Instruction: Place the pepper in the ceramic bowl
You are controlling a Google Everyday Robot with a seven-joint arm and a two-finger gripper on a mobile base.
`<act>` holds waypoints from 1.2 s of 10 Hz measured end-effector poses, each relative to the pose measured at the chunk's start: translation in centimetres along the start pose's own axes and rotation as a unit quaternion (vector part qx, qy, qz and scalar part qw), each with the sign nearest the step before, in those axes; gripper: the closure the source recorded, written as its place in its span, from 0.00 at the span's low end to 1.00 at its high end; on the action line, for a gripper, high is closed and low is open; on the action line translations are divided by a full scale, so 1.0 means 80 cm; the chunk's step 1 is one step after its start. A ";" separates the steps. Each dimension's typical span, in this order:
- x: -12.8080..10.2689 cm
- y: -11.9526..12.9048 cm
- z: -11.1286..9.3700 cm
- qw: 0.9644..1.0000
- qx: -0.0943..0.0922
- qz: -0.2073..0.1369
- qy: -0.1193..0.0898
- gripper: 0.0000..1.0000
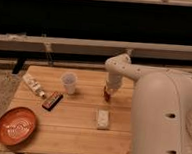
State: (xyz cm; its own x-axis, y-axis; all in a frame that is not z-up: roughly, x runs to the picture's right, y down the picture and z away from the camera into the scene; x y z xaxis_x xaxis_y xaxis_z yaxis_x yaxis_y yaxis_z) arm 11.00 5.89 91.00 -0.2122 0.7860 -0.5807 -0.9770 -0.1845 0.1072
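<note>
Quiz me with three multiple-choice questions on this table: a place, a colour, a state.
1. Where is the ceramic bowl? A) the table's near left corner B) on the floor C) the far right edge
2. What colour is it? A) blue B) orange-red C) white
3. Is the pepper in the bowl? A) yes B) no, it is at the gripper, right of the plastic cup C) no, it is inside the cup
Answers: 1A, it sits at that corner; 2B, orange-red with pale swirls; 3B, the bowl holds nothing and red shows at the gripper's tip.
</note>
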 end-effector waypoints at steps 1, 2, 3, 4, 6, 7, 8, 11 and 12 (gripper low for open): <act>-0.006 -0.001 0.001 1.000 -0.003 0.003 -0.002 0.35; -0.011 -0.002 0.003 1.000 -0.006 0.005 -0.004 0.26; -0.016 -0.002 0.003 1.000 -0.012 0.005 -0.008 0.20; -0.017 0.001 0.003 1.000 -0.016 0.001 -0.009 0.20; -0.014 0.008 0.004 1.000 -0.022 -0.011 -0.009 0.20; -0.012 0.012 0.007 1.000 -0.021 -0.018 -0.006 0.20; -0.012 0.018 0.010 0.999 -0.021 -0.026 -0.005 0.20; -0.005 0.031 0.035 0.999 -0.010 -0.045 0.016 0.20; -0.004 0.032 0.040 0.999 -0.006 -0.048 0.022 0.22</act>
State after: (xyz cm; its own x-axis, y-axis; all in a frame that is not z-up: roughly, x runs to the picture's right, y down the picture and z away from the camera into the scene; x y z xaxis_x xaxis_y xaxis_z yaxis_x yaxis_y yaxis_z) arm 8.46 7.07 94.04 -0.1158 0.7735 -0.6231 -0.9924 -0.1169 0.0393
